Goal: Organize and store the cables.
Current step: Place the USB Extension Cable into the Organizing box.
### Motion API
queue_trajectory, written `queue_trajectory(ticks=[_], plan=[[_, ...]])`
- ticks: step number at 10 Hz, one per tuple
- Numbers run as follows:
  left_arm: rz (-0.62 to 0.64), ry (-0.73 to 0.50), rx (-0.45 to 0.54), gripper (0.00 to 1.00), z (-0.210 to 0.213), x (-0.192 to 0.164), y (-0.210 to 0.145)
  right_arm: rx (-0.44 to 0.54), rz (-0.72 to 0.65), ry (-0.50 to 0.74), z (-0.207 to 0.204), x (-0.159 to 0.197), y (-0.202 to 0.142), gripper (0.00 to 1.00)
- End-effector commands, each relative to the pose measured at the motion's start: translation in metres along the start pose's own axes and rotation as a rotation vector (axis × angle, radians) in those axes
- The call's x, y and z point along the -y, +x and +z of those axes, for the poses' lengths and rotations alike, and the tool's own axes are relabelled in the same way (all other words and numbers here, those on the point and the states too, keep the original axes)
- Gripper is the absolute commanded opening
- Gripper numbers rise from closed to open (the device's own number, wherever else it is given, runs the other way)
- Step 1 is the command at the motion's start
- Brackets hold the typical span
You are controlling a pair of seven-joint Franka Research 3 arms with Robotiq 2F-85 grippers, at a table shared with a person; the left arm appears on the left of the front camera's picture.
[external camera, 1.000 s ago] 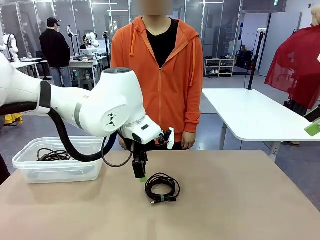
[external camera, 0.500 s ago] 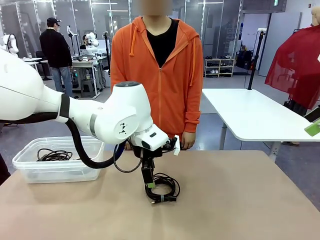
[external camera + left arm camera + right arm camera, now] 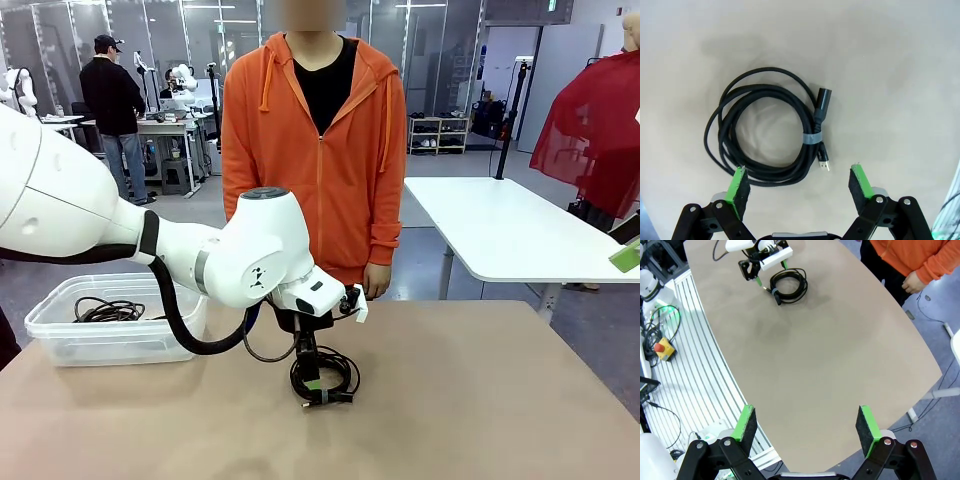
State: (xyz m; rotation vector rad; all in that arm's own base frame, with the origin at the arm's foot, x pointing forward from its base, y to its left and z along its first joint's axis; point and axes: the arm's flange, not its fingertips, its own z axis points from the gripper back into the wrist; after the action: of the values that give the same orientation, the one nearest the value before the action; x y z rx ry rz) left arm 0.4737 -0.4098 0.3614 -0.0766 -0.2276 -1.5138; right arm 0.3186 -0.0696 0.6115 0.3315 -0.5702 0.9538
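A: Moved since a sec ago: left arm swung right and dropped, so the left gripper now sits low over the coiled cable mid-counter; before it hung to the cable's left, higher up.

B: Jaws?

A: Spread wide, nothing pinched. In the left wrist view the left gripper has one green pad over the near edge of the coil, the other pad beside it over bare counter. Can't tell if the pad touches the cord.

B: Cable condition?

A: Black cord, wound in a round coil, held w/ a grey band. Chunky black plug lies on one side, small metal USB-type end just below the band. Flat on the counter, approx centre, a bit toward the far edge.

B: Other cables?

A: Clear plastic bin at far left of the counter, w/ another black cable inside.

B: Right arm?

A: Right gripper high above the counter, jaws spread, empty. Its view also shows the coil and left gripper far off.

B: Person?

A: Person in orange hoodie standing at the far side, hands down, well apart from the cable.
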Motion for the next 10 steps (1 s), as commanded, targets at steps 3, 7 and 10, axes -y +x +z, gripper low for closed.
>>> queue_trajectory(ticks=[3, 7, 10], plan=[[0.004, -0.014, -0.019, 1.0, -0.015, 0.004, 0.012, 0.004, -0.005, 0.0, 0.001, -0.001, 0.001, 1.0], [0.012, -0.021, -0.027, 1.0, -0.037, -0.001, 0.011, 0.004, -0.005, 0.0, 0.001, -0.001, 0.001, 1.0], [0.016, -0.043, -0.027, 1.0, -0.05, -0.006, 0.015, 0.004, -0.005, 0.0, 0.001, -0.001, 0.001, 1.0]])
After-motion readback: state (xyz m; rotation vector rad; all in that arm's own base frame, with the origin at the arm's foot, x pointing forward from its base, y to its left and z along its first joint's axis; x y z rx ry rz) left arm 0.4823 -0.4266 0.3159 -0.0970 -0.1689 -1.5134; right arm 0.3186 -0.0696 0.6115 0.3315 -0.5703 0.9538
